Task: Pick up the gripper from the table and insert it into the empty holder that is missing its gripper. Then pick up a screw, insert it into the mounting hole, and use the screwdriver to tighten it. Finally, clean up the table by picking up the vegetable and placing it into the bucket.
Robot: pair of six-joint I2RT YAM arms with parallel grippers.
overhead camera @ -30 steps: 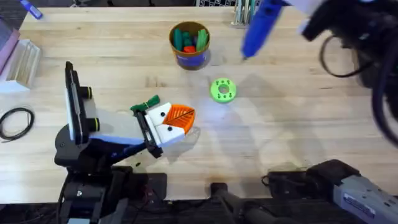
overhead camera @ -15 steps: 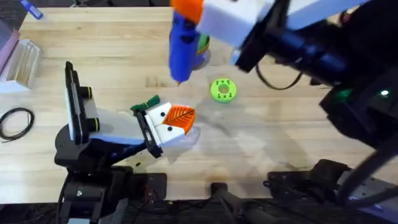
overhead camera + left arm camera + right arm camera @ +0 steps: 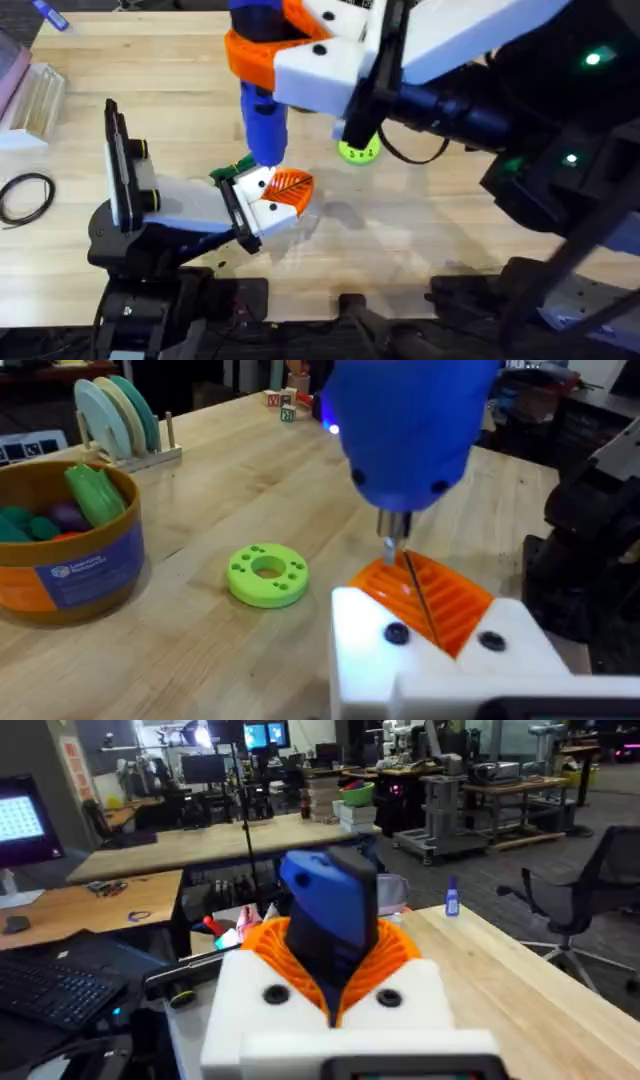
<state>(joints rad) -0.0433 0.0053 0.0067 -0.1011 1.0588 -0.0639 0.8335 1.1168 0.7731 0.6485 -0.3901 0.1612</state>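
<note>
Step in hand, as judged: screw tightening. The screwdriver [image 3: 262, 120] is clamped between the orange pads of the right gripper [image 3: 275, 62], upper centre of the overhead view, body near upright. In the left wrist view its thin tip is seen low over the orange gripper [image 3: 428, 592], which sits seated on the white holder [image 3: 440, 660], lower right of that frame. Whether the tip touches a screw head cannot be told. Left gripper [image 3: 272, 198]: jaw state cannot be told.

To do it well: tip to be centred on the mounting hole before descent, shaft kept vertical, downward pressure kept light. Holder to be held steady.

Vegetable [image 3: 238, 165] lies beside the holder, centre left overhead; bucket [image 3: 62, 545] at left edge, left wrist view.
</note>
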